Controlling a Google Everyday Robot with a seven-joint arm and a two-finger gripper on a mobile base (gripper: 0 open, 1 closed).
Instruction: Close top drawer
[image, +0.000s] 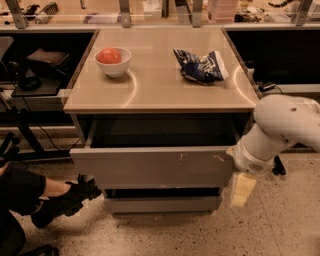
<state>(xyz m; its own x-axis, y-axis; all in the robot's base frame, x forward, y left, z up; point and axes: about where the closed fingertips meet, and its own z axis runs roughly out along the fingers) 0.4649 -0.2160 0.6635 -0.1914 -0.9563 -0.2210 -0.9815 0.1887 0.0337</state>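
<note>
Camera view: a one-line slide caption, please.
Partly open top drawer beneath a cabinet top holding a bowl and chip bag; gripper hangs beside the drawer front's right end.

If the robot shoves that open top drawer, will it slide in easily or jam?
The top drawer looks like rigid metal, so it should probably move as one piece, not flex. Nothing shows inside it, so it is likely light. The gripper hangs just below its right front corner; pushing that far off centre might skew it.

A lab: cluttered benches (37, 94) with cables (46, 136) flank the desk (160, 90); the tool (242, 191) hangs below its front right corner.
</note>
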